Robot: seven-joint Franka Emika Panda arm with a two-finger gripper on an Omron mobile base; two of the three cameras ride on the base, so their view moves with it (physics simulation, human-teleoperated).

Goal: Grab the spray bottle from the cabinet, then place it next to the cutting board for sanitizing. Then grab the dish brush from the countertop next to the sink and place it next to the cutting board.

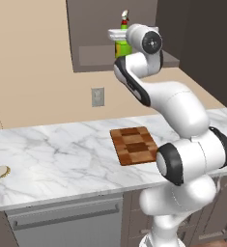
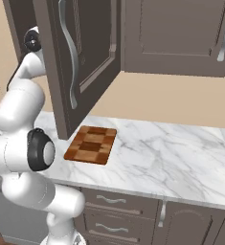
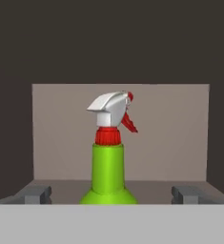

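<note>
Green spray bottle (image 3: pixel 107 167) upright inside cabinet (image 1: pixel 91 58); cutting board (image 1: pixel 133 145) flat.

White marble countertop (image 1: pixel 62 154), checkered cutting board (image 1: pixel 133 145) lying flat mid-depth, dish brush (image 1: pixel 1 172) near its front edge, spray bottle (image 1: pixel 122 43) upright on cabinet (image 1: pixel 93 55) shelf

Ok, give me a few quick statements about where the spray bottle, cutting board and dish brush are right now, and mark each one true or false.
1. The spray bottle stands upright in the cabinet. True.
2. The gripper is shut on the bottle. False: its fingertips stand apart on either side of the bottle.
3. The cutting board lies on the countertop. True.
4. The dish brush rests on the cutting board. False: it lies on the countertop far to the board's left.
</note>
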